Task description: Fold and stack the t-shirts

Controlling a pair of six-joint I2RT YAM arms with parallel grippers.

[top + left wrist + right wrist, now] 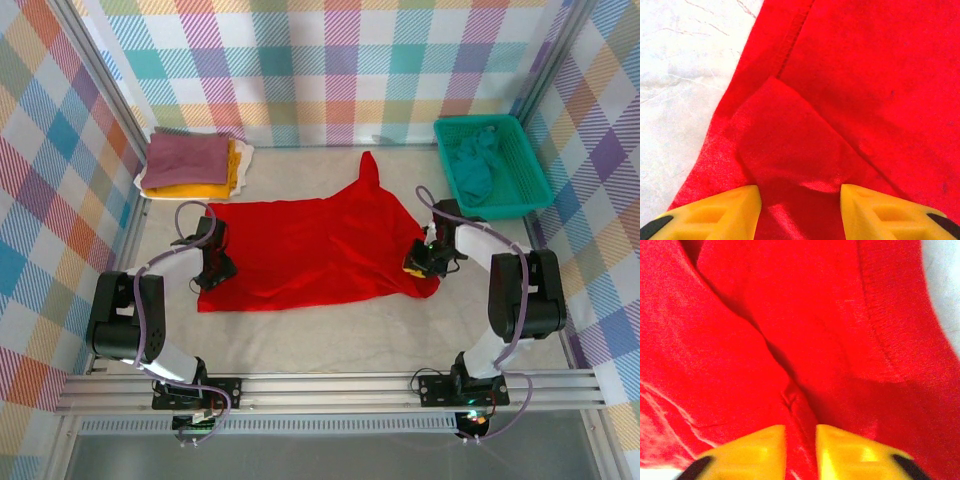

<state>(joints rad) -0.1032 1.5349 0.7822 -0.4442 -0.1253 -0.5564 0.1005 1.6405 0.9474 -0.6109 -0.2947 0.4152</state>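
A pale, marbled table (330,325) seen from above, boxed in by walls (330,60) of pastel plaid.

A red t-shirt (320,250) lies spread out in the middle of the table. It is mostly flat, and one narrow part points toward the far wall.

At the far left corner sits a stack of folded shirts (190,165), with a dusty mauve one on top and mustard yellow and white edges showing beneath it. The stack is very close to the red t-shirt.

At the far right stands a teal mesh basket (525,190) with a crumpled teal cloth (475,160) inside it.

The left gripper (215,270) is down on the left edge of the red t-shirt, toward its near corner. In the left wrist view its yellow fingers (715,210) stand apart. A small folded flap of red cloth lies between them, and bare table shows to one side. The fingers are released, not squeezing the cloth.

The right gripper (420,262) is down on the right near corner of the red t-shirt. In the right wrist view its yellow fingers (755,450) are drawn close together, with a thin ridge of red cloth in the narrow gap between them. A ribbed hem runs nearby. The fingers are closing on the t-shirt.
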